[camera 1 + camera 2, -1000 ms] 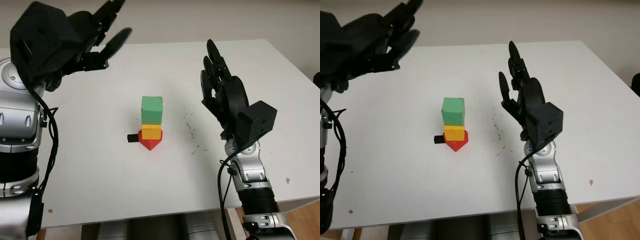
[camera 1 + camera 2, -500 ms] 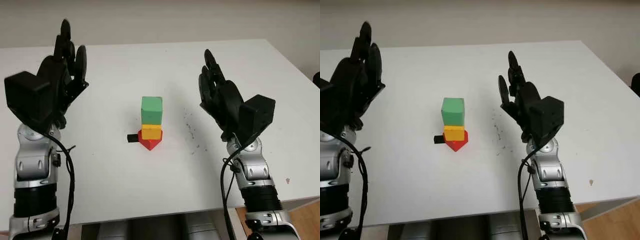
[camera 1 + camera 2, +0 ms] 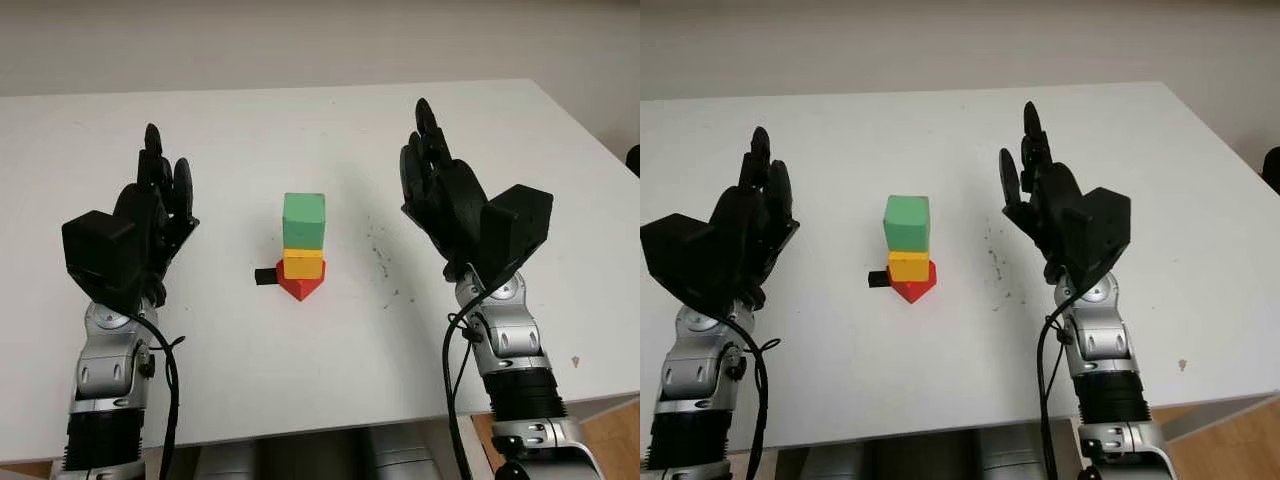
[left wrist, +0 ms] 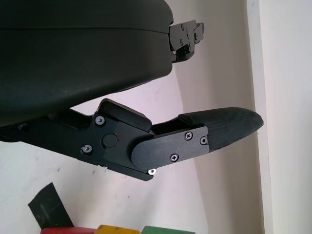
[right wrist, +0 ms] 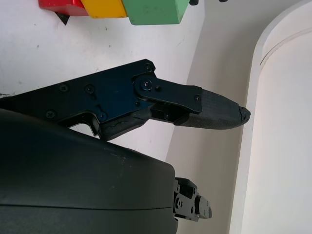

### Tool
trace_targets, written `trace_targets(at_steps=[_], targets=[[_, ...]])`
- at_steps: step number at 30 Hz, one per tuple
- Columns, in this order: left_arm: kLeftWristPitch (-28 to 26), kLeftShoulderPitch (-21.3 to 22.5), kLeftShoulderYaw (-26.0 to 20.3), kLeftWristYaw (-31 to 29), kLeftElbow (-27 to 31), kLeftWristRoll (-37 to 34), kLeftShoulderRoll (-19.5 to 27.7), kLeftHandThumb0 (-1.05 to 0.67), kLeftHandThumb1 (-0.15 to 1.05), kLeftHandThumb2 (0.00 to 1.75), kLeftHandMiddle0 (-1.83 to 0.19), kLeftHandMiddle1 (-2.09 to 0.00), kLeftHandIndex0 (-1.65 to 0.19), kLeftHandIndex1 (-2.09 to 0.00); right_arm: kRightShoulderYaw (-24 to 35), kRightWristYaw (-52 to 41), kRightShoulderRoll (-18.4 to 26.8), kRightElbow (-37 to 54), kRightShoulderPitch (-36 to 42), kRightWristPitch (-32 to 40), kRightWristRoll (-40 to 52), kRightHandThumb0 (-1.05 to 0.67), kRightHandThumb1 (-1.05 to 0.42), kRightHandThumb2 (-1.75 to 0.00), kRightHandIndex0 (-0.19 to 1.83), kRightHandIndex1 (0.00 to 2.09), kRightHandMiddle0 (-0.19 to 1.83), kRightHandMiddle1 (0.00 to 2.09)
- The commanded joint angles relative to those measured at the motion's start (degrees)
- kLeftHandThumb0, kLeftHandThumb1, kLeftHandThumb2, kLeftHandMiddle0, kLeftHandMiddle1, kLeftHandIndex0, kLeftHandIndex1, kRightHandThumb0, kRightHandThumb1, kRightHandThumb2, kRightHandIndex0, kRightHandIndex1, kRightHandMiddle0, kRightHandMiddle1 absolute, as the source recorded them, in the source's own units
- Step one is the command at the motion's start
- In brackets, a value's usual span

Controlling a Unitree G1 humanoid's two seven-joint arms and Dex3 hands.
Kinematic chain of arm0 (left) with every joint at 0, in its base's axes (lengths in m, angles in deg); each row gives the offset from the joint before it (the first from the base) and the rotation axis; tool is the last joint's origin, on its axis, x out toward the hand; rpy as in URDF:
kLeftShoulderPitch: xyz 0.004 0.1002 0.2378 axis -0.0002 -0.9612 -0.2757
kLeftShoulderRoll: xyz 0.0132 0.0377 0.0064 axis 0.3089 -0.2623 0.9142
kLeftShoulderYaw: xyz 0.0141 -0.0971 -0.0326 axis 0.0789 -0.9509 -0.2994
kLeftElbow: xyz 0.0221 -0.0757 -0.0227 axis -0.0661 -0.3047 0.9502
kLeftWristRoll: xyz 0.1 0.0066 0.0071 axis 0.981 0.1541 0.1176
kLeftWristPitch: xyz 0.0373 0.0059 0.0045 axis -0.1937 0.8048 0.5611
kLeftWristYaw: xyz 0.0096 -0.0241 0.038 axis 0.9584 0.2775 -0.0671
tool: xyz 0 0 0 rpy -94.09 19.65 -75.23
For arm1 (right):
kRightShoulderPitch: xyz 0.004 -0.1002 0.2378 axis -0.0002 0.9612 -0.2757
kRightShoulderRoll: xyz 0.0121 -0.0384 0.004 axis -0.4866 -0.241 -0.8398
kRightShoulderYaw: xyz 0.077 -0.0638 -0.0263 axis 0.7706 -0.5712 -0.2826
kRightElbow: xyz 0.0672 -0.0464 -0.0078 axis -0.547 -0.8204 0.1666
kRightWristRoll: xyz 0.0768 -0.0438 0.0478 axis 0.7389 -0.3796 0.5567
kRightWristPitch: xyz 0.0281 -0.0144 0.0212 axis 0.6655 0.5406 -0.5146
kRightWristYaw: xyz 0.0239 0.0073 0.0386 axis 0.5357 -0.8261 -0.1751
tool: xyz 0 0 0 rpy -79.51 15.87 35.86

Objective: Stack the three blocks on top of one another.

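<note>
In the middle of the white table (image 3: 330,130) the three blocks stand as one stack: a red block (image 3: 300,286) at the bottom, a yellow block (image 3: 303,264) on it, and a green block (image 3: 303,220) on top. The stack stands upright and nothing touches it. My left hand (image 3: 150,210) is held up to the left of the stack, open and well apart from it. To the right of the stack my right hand (image 3: 435,180) is raised, open, also apart from the blocks. The blocks' edges show as red (image 5: 63,5), yellow (image 5: 102,7) and green (image 5: 153,12) in the right wrist view.
A small black piece (image 3: 265,276) lies on the table against the left side of the red block. Faint dark specks (image 3: 380,255) mark the tabletop between the stack and my right hand. The table's front edge (image 3: 590,130) runs close to the right arm.
My left hand has come down from high at the upper left and now sits lower, left of the stack. The right hand has barely shifted. The stack has not moved.
</note>
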Motion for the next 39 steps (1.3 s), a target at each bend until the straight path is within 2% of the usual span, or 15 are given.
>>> trace_targets(at_steps=[1,14,31,39], targets=[[1.18,-0.69,0.25,0.42,0.14,-0.28,-0.26,-0.85,1.05,0.71,0.19,0.0,0.19,0.0,0.69,-0.15,0.27,-0.04,-0.59,-0.55,0.87,-0.8,-1.05,-0.66,-0.17,0.03,-0.18,0.03],[3.4,-3.21,0.68,0.5,2.73,-2.46,-1.23,-0.82,1.05,0.71,0.19,0.0,0.19,0.0,1.3,-0.25,0.74,-0.96,-1.3,-1.37,1.87,-0.76,-1.05,-0.68,-0.19,0.03,-0.19,0.01],[3.23,-2.22,1.45,1.01,2.29,-3.89,-2.73,-0.82,1.05,0.68,0.19,0.0,0.19,0.0,2.43,-0.37,0.5,-3.94,-2.65,-1.66,3.42,-0.76,-1.05,-0.67,-0.19,0.01,-0.19,0.0],[5.1,-1.09,1.7,0.86,1.78,-3.94,-2.34,-0.83,1.05,0.67,0.19,0.0,0.19,0.0,1.56,1.01,-0.45,-4.77,-3.86,-2.87,2.62,-0.74,-1.05,-0.67,-0.18,0.01,-0.19,0.0]])
